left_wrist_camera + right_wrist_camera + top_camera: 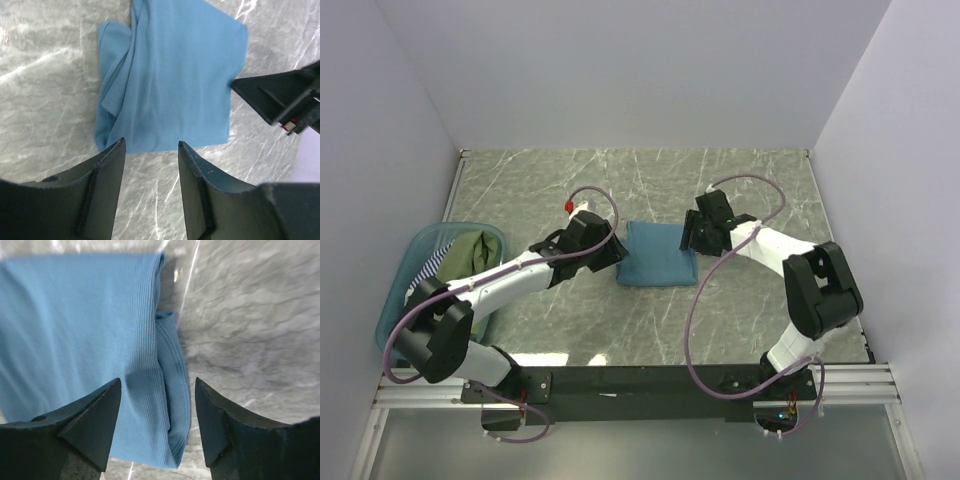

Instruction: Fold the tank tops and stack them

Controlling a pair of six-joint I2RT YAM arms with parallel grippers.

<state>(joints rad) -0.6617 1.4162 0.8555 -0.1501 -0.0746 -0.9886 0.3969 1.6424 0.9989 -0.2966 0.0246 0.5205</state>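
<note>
The teal-blue tank top [658, 255] lies folded at the middle of the marbled grey-green table [620, 325], a flat, nearly square packet, slightly longer across the table than front to back, so its long axis runs from one gripper to the other. Which end is neck and which hem I cannot tell. The cloth is a soft, fine-ribbed knit; in the left wrist view the top [175, 75] is smooth over most of its face, with a crumpled, doubled band of ribbing along one side. In the right wrist view the top [75, 330] shows a rolled, folded-under edge lying on the stone.

The left gripper [615, 252] sits at the packet's left edge, its dark, wedge-shaped fingers spread with only cloth edge and table showing in the gap [150, 142]. The right gripper [692, 238] stands at the right edge, fingers likewise spread above the ribbed fold [157, 382], pinching nothing.

At the far left, a translucent teal tub [390, 310] holds the olive-green top [470, 250] and the striped top [428, 268], bunched together
</note>
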